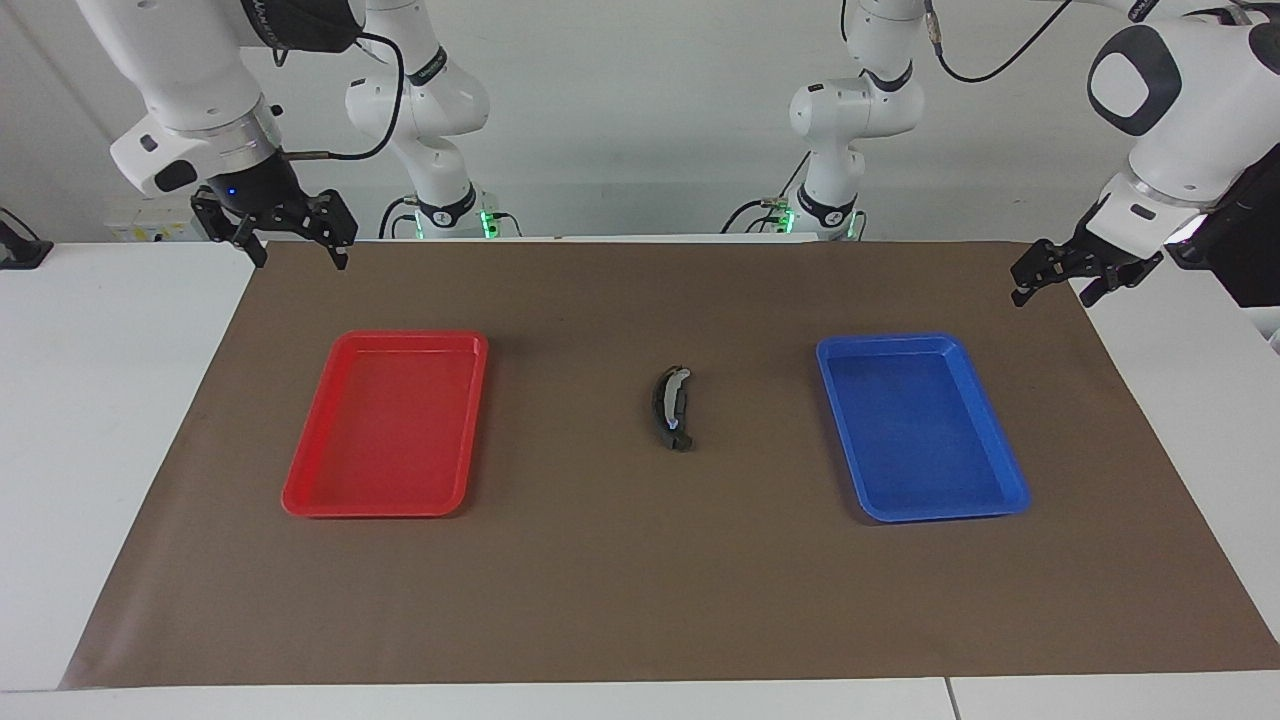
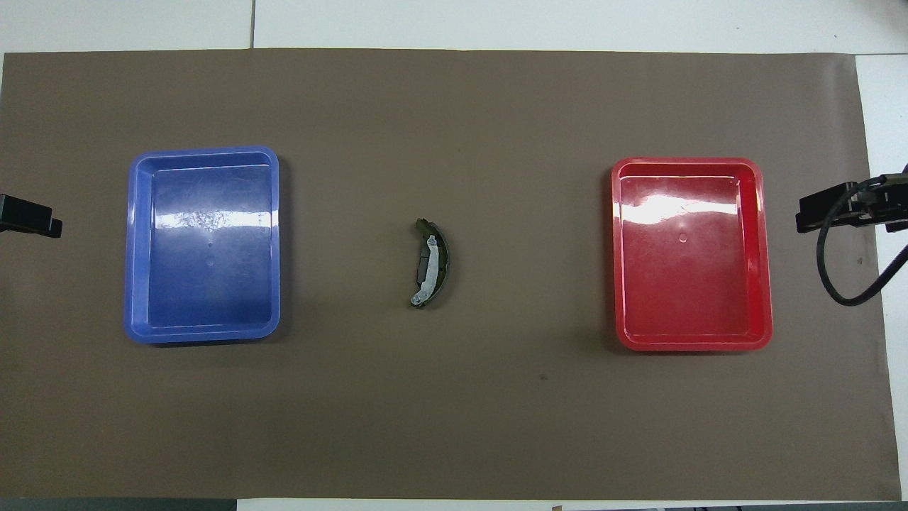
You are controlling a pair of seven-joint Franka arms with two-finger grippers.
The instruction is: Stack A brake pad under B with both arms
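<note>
White wall, white counter (image 1: 120, 420), big brown mat (image 1: 640, 600) spread over it to give the work a soft, plain place to lie. On the mat, two trays well apart: red tray (image 1: 300, 495) toward the right arm's end, blue tray (image 1: 1010, 495) toward the left arm's end, both with nothing in them. Right between the trays, something dark and curved with a grey strip along it. Hard to tell if it's a single piece or one part on top of another, so can't say whether any stacking is done.

Left end effector (image 1: 1062, 280) up in the air over the mat's edge, fingers apart, holding nothing. Right end effector (image 1: 292, 240) up over the mat's side edge, fingers wide apart, holding nothing too. Both arms waiting, probably pulled away to keep clear of what lies there.
</note>
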